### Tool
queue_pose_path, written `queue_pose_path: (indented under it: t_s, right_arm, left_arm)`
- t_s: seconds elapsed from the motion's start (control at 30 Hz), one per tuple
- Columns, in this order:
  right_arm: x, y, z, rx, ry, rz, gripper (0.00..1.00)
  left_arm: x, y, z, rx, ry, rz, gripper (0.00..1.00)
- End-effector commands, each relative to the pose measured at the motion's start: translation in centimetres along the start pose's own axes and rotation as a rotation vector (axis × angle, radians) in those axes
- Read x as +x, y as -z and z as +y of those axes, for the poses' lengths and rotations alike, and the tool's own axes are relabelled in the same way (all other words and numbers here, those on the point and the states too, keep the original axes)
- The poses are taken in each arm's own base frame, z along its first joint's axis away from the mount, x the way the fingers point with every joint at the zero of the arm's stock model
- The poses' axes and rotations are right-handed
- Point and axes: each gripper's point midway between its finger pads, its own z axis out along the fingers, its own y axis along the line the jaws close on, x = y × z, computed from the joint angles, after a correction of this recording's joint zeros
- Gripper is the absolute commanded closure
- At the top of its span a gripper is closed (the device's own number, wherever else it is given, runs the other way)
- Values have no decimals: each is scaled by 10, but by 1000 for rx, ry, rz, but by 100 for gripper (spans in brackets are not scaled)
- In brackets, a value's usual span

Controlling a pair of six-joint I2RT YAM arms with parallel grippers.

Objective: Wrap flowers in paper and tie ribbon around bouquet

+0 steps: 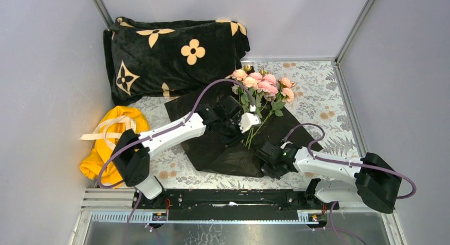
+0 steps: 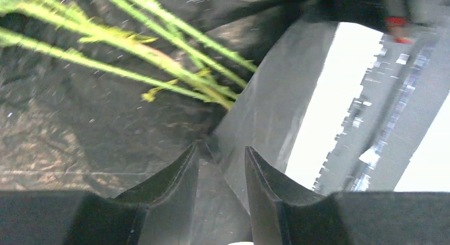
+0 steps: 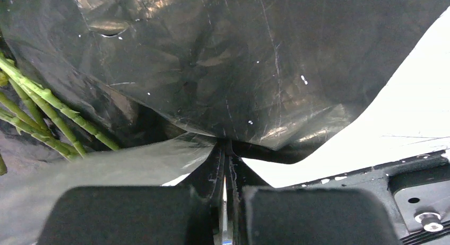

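Note:
The flowers (image 1: pixel 262 83) lie on the black paper (image 1: pixel 223 149), pink heads toward the back and green stems (image 2: pixel 159 54) pointing at the near edge. My left gripper (image 1: pixel 241 129) hovers well above the table by the stem ends. In the left wrist view its jaws (image 2: pixel 222 155) stand apart, with a raised fold of paper (image 2: pixel 265 112) loose between them. My right gripper (image 1: pixel 264 159) is at the paper's near right edge, and there its jaws (image 3: pixel 225 144) are shut on the lifted sheet (image 3: pixel 223 59); stems (image 3: pixel 48 110) show to its left. The cream ribbon (image 1: pixel 109 131) rests on the yellow cloth at the left.
A thick black blanket (image 1: pixel 175 54) with tan flower marks is bunched at the back left. The yellow cloth (image 1: pixel 106 155) lies near the left wall. The floral-patterned table (image 1: pixel 323 102) is walled on three sides. The arms' black mounting rail (image 1: pixel 228 200) runs along the near edge.

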Motion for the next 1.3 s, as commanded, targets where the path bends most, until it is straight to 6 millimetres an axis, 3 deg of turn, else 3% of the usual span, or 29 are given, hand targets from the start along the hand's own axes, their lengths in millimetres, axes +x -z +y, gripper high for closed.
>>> queue_pose_path:
  t_s: [0.0,0.07,0.13,0.3,0.47,0.67,0.87,0.97,1.1,1.27]
  right_arm:
    - [-22,8,4,0,11,-105,100]
    - [-23,10,6,-10,7,-109,100]
    - [-24,11,7,-9,13,-112,100]
    - [-28,17,9,23,67,-132,100]
    - [-41,28,11,69,158,-194,100]
    - [-53,41,21,103,269,-255,100]
    - [-59,55,34,171,486,-317,100]
    - [-56,62,46,215,652,-347,100]
    - [-52,79,79,259,895,-463,100]
    - [-16,76,129,219,1263,-496,100]
  left_arm:
    - [3,16,-59,208,-87,14,56]
    - [-2,7,-67,252,-66,-19,56]
    - [-6,-9,-60,228,-33,-47,56]
    - [-8,-52,-21,90,45,-49,56]
    - [-5,-78,17,30,150,-67,57]
    - [16,-102,19,55,185,-18,58]
    - [25,-112,34,-4,174,-32,58]
    - [30,-118,40,-5,201,-24,59]
    - [40,-124,46,24,254,-10,59]
    - [48,-130,46,50,270,-5,59]
